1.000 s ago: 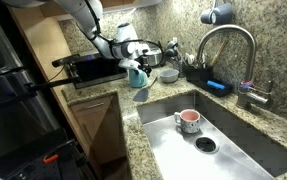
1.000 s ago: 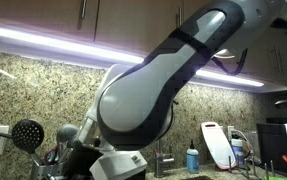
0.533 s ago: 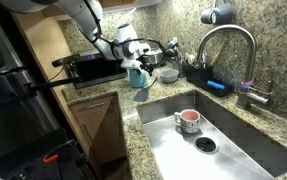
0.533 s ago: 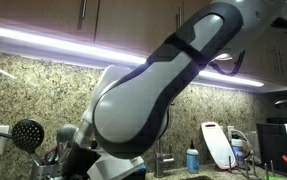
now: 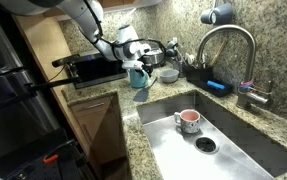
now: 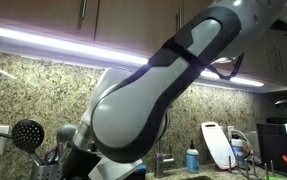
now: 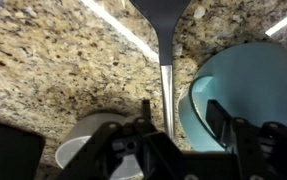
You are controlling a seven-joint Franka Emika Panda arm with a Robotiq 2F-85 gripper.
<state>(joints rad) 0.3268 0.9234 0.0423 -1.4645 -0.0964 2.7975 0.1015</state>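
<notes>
End effector [image 7: 168,145]: jaws part-way apart, straddling the near wall of a teal container, one finger inside it. From the wrist view I see a gap on both sides of the wall, so no clamp on it as far as I can tell, and nothing held. The metal handle of a dark-headed utensil runs straight away from the jaws over the granite surface [image 7: 43,70], with the head at the far end. Can't tell if the utensil lies flat or leans out of something. Just beside the handle on one side is the teal container [image 7: 248,95], on the other a pale grey bowl [image 7: 88,140], both close by the jaws. In an exterior view the end effector [image 5: 134,62] hangs over that teal container [image 5: 139,77], which stands toward the back edge of the surface, just off the corner of the sink [image 5: 168,150]. The utensil can be made out there. Well apart: a pink-lined white cup [image 5: 187,120] in the sink basin and the faucet [image 5: 223,40] on the far rim. The arm [image 6: 153,90] fills the view from the opposite camera, end effector hidden. My read on progress: reach and line-up on the teal container's wall done; grip not yet made, container not lifted.
</notes>
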